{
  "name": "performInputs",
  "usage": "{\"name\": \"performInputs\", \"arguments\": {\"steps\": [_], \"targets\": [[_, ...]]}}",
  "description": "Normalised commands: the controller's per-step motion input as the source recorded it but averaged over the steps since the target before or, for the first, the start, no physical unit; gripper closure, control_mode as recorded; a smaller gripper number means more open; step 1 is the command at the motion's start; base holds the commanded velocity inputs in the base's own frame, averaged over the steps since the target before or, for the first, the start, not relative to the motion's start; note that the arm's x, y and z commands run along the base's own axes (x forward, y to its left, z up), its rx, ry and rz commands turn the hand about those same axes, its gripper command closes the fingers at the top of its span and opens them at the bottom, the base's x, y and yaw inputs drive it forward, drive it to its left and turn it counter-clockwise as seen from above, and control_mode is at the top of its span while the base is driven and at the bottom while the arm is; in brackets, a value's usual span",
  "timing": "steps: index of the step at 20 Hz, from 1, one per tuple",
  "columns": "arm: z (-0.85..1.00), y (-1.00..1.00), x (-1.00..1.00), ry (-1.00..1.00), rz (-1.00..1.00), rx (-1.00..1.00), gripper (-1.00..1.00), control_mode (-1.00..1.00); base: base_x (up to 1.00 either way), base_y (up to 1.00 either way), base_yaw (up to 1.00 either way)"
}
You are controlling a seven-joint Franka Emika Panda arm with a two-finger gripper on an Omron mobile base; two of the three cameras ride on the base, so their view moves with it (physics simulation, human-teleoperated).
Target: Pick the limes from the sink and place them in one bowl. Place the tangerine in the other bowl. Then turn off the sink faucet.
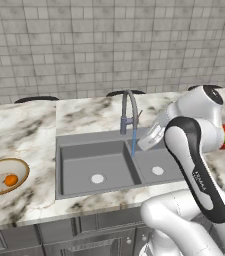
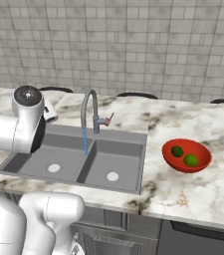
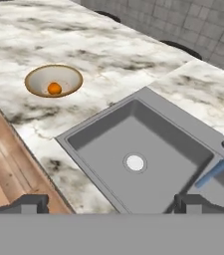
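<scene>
1. In the red bowl [image 2: 187, 155] on the counter [image 2: 203, 124] right of the sink [image 2: 78, 162] lie both limes [image 2: 184, 155], one darker.
2. The tangerine [image 1: 11, 180] sits in the tan bowl [image 1: 4, 176], left of the sink, near the counter's front edge.
3. Both basins are bare; water runs from the faucet [image 2: 91, 112].
4. Gripper [image 3: 111, 204] jaws are spread wide above the sink, holding nothing.
5. No readable writing.
</scene>
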Motion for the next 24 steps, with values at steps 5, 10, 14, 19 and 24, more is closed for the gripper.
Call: {"name": "performInputs", "arguments": {"steps": [5, 10, 14, 19, 24], "targets": [[0.25, -0.59, 0.0, -0.08, 0.04, 0.0, -1.0, -1.0, 0.0, 0.0, 0.0], [0.17, -0.64, 0.0, -0.07, 0.08, 0.0, -1.0, -1.0, 0.0, 0.0, 0.0], [0.02, -0.53, 0.0, -0.08, 0.11, 0.0, -1.0, -1.0, 0.0, 0.0, 0.0], [-0.02, -0.34, 0.15, -0.17, 0.11, 0.0, -1.0, -1.0, 0.0, 0.0, 0.0], [-0.17, -0.34, 0.28, -0.27, 0.12, -0.01, -1.0, -1.0, 0.0, 0.0, 0.0]]}}
